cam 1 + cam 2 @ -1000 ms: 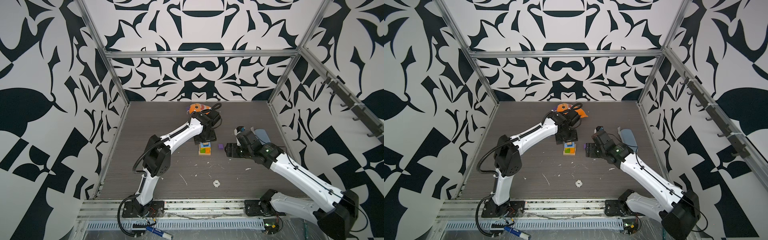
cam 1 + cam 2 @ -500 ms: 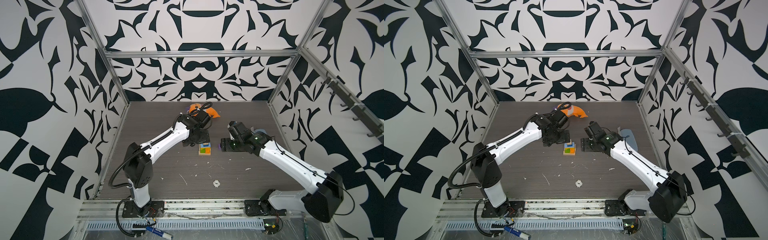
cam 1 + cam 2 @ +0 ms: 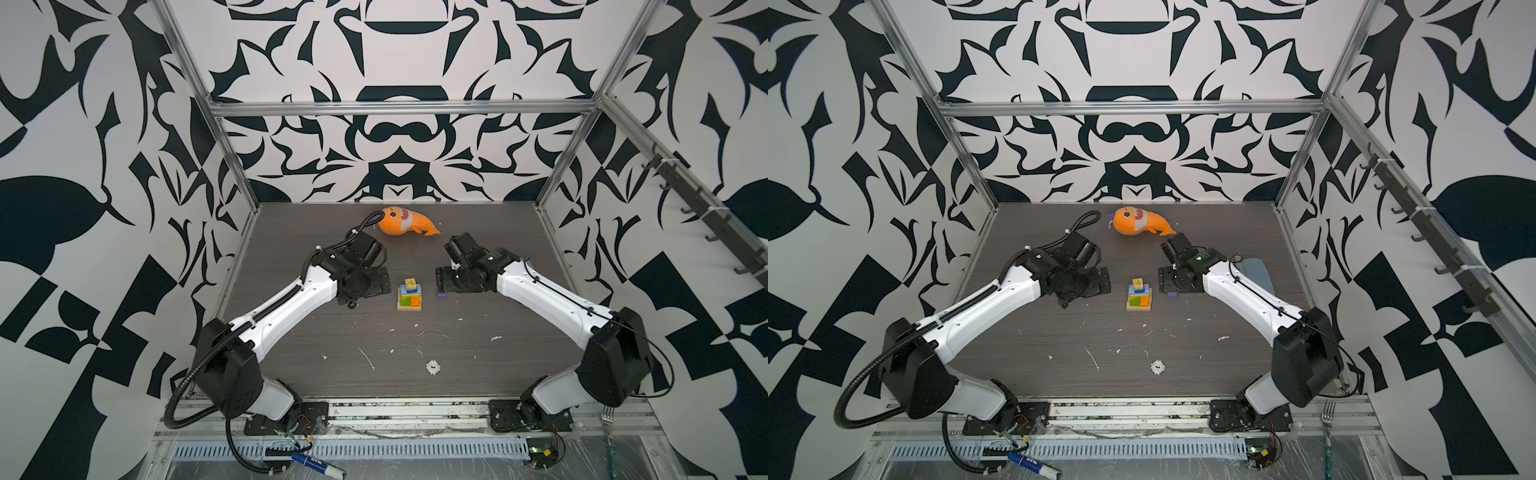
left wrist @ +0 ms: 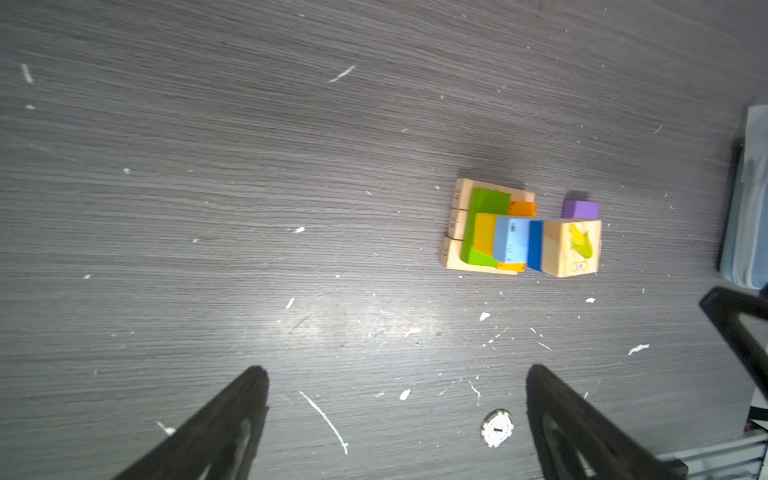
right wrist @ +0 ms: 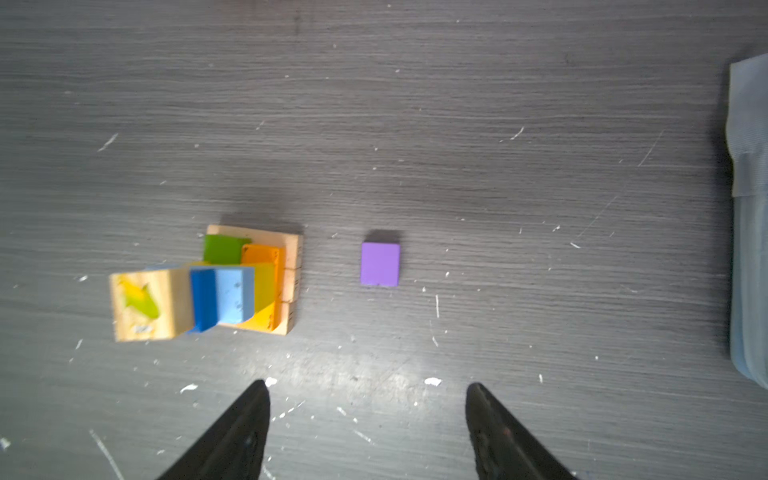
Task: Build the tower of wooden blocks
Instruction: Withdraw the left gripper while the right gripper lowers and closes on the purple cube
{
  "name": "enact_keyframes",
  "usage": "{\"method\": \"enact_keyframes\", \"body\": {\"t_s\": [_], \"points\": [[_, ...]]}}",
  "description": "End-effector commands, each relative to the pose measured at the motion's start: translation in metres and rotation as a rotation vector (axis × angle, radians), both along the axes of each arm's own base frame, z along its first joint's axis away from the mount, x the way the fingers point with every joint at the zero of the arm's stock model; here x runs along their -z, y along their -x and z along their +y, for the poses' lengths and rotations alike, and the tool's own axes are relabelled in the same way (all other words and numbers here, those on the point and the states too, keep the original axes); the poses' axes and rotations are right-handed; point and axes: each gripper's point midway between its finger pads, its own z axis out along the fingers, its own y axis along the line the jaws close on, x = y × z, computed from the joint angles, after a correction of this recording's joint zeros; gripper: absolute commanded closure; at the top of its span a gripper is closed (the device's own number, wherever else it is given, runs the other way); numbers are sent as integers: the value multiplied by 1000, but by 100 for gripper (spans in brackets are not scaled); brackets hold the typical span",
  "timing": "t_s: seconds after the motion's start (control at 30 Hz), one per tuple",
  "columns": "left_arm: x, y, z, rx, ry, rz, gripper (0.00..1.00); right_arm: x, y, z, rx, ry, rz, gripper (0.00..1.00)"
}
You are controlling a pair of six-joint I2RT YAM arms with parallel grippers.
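Pincers both wide, empty, L pincer [image 4: 397, 370] near tower [image 4: 519, 237], R pincer [image 5: 366, 383] by purple cube [image 5: 380, 264]

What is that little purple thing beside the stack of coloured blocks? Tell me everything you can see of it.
The purple block is a small, plain, painted, wooden-looking cube with an unmarked top. It lies flat on the dark table, apart from the block tower. Nothing grips it; the right gripper hangs open nearby.
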Motion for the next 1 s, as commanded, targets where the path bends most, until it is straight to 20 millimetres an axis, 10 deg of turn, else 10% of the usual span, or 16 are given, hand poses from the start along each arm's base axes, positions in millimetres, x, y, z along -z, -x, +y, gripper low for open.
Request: {"method": "enact_keyframes", "body": {"t_s": [0.0, 0.97], "points": [[0, 1, 0, 11, 47, -17, 1, -7, -18, 0, 8, -23, -40, 24], [15, 12, 13, -15, 57, -5, 0, 71, -42, 10, 51, 2, 137, 36]]}}
